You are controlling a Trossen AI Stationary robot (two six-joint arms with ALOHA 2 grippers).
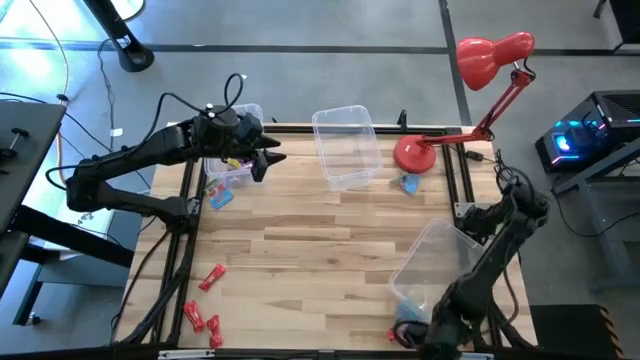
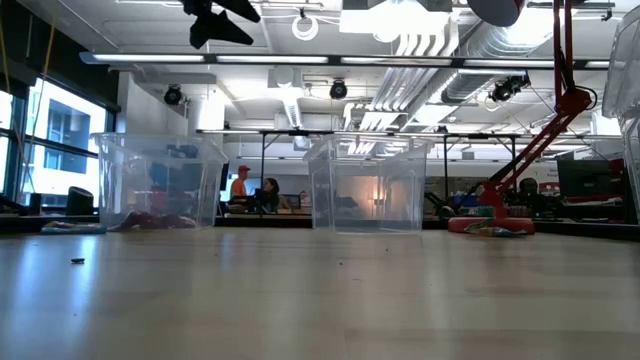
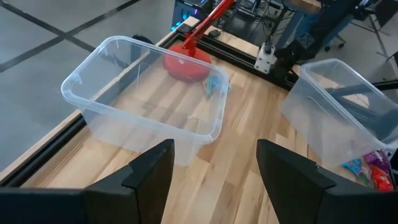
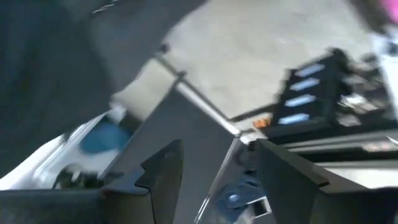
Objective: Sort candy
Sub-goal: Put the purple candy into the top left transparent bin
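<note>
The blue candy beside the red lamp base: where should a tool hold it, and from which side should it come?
Probably from straight above, gripping the blue candy across its middle. It lies flat on the table, and the lamp base stands close behind it, so the tool's two fingers should close along the side away from the lamp.

The left arm covers much of the left bin (image 1: pixel 238 172), so most of the candy inside (image 1: pixel 234 162) is hidden. The right gripper (image 1: pixel 412 335) sits at the table's near edge, partly cut off in the high view, and its wrist view is blurred. In the low view, the left gripper (image 2: pixel 222 20) is cropped at the top, and the lamp's head (image 2: pixel 497 10) too.
</note>
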